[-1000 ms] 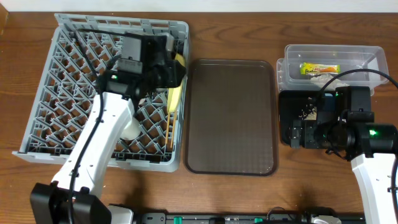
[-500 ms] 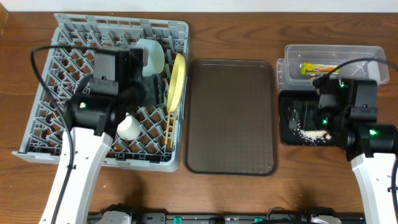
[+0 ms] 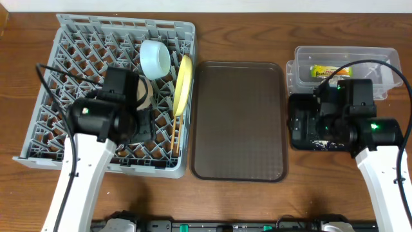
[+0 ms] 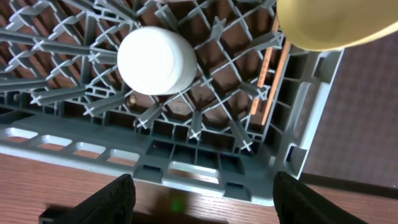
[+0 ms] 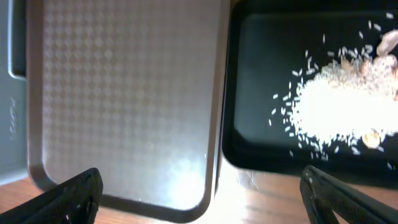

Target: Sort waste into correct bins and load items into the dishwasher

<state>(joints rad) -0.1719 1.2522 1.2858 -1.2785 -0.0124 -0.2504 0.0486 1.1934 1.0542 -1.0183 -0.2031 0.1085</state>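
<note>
the rice (image 5: 336,106) lies in a white heap in the black tray (image 5: 261,74), with stray grains scattered round it. the green-and-orange wrapper (image 3: 330,70) sits in the clear tub (image 3: 302,55) just behind that tray. over on the other side, the grey dish rack (image 3: 64,38) holds the dishes. the yellow plate (image 3: 185,84) stands on edge along its right side, and the light blue bowl (image 3: 155,57) is tipped beside it at the back. a whitish-pink bowl (image 3: 144,95) is half hidden under the left arm. the cream cup (image 4: 157,60) sits among the pegs near the front, and the chopsticks (image 4: 268,74) lie along the rack's right wall below the plate. the left claw (image 4: 202,186) hangs over the rack's front rim, its fingers spread wide with nothing in them. the right claw (image 5: 200,177) is just as wide open and empty, above the spot where the brown tray (image 3: 239,119) lies just beside the black one. everything rests on a wooden counter (image 3: 257,19).
</note>
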